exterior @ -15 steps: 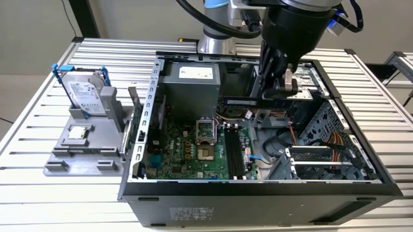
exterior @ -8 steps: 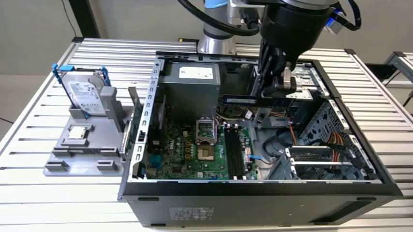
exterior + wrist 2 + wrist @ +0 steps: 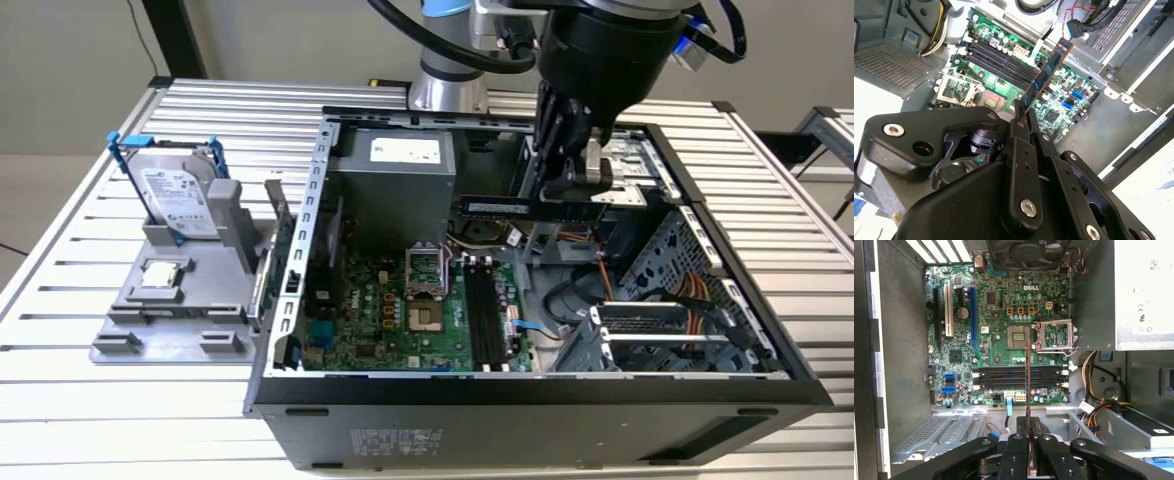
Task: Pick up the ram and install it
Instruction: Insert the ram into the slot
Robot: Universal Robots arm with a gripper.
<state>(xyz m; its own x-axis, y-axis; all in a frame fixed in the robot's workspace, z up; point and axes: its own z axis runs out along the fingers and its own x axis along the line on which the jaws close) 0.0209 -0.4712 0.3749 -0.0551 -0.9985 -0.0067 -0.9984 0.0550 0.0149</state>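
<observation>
The ram [image 3: 523, 207] is a thin bluish-green stick held level above the open computer case [image 3: 534, 390], over the motherboard [image 3: 387, 320]. My gripper [image 3: 583, 192] is shut on the middle of it. In the second wrist view the ram [image 3: 1051, 70] sticks out from between my fingertips [image 3: 1025, 114] and crosses over the black memory slots [image 3: 999, 62]. The first wrist view catches the ram [image 3: 1028, 390] edge-on, rising from my gripper [image 3: 1029, 440] across the slots [image 3: 1019, 377]. The slots [image 3: 483, 320] lie well below the stick, and it touches none of them.
A grey holder [image 3: 167, 320] at the exterior view's left carries a silver hard drive in a blue frame [image 3: 174, 190] and a small square chip [image 3: 160, 275]. Inside the case are the power supply [image 3: 394, 180], the open CPU socket [image 3: 427, 290], cables [image 3: 694, 300] and a drive cage [image 3: 654, 330].
</observation>
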